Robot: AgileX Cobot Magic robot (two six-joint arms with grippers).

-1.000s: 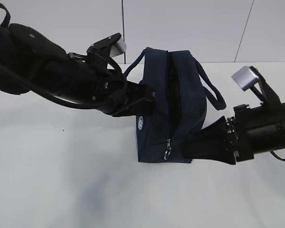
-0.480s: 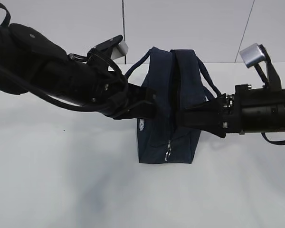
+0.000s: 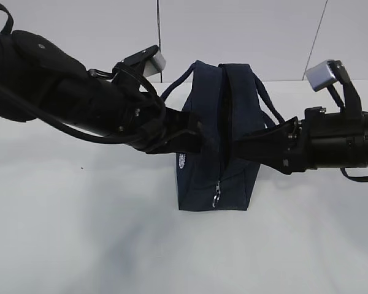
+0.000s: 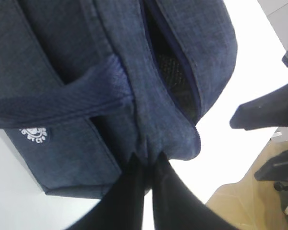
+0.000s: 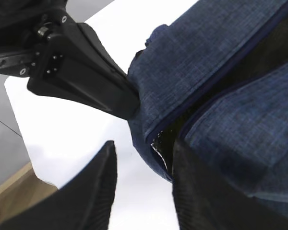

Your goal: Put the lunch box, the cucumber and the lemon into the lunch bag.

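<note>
A boxy lunch bag (image 3: 218, 153) of dark navy woven fabric is seen standing at the centre of the exterior view on a smooth white table (image 3: 80, 245). Its cloth shows a fine heathered weave, with stitched seams and flat webbing loop handles (image 3: 271, 113) arching off the upper sides. A zipper track is run down the middle of the top and over the near face, ending in a small metal ring pull (image 3: 217, 195) at lower centre. A small round white logo (image 3: 181, 160) is printed on the left panel. The zipper is parted along the top, and a dark mesh-like lining is visible inside the gap in the left wrist view.

The left gripper (image 4: 146, 167), matte black and tapered, is entered from the left of the exterior view. In the left wrist view its two fingers are pressed together on a pinched fold of the bag's fabric beside the opening, at lower centre of the frame.

The right gripper (image 5: 144, 184) is reached in from the right. In the right wrist view its ribbed black fingers (image 5: 93, 191) are held apart at the bottom of the frame, one finger lying against the bag's edge by the zipper opening; whether fabric is grasped cannot be told.
</note>
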